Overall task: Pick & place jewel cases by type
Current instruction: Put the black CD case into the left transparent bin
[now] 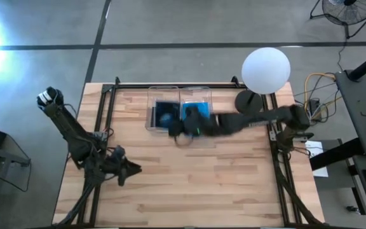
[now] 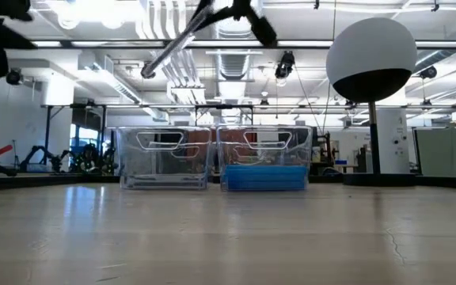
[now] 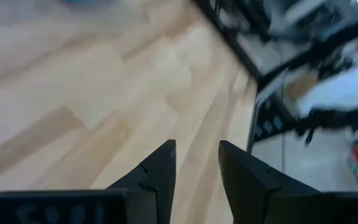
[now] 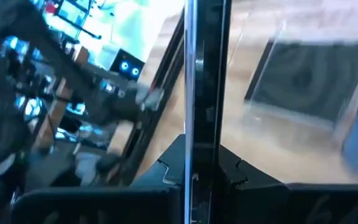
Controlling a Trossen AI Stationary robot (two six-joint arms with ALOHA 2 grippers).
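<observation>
The right gripper [image 4: 194,171] has its jaws clenched on the edge of a dark jewel case [image 4: 204,74], held on edge above the bins [image 1: 180,108]. Thin, stiff, slick and brittle: an edge grip suits it. The left gripper [image 3: 196,165], released, waits over the worktop [image 1: 202,178].

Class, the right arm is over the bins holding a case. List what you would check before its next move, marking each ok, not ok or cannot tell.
1. Right pincer clamps the held dark case: ok.
2. Left bin already contains a binned dark case, same type: ok.
3. Right bin contains blue cases: ok.
4. Held dark case is squarely above the left bin: cannot tell.
5. Left pincer open, far from the bins: ok.
</observation>
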